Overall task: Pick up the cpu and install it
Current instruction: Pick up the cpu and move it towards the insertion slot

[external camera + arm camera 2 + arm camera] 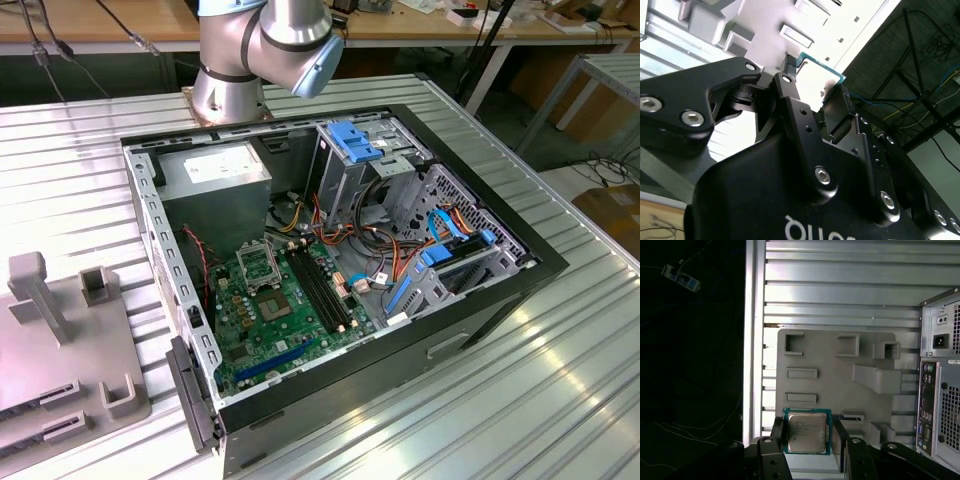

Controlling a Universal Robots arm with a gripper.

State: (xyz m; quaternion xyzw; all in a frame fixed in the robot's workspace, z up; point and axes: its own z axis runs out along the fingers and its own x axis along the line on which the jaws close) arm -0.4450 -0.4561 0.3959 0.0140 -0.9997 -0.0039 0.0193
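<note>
Gripper closed on 1 cpu, 2 fingers flanking it, above 1 grey tray

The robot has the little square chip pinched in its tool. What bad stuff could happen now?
1. The tool pinches the cpu only by its thin edges, so it might slip and fall onto the grey holder tray under it.
2. The socket sits deep inside the computer case, close to red wires. The tool could bump them on the way in.
</note>
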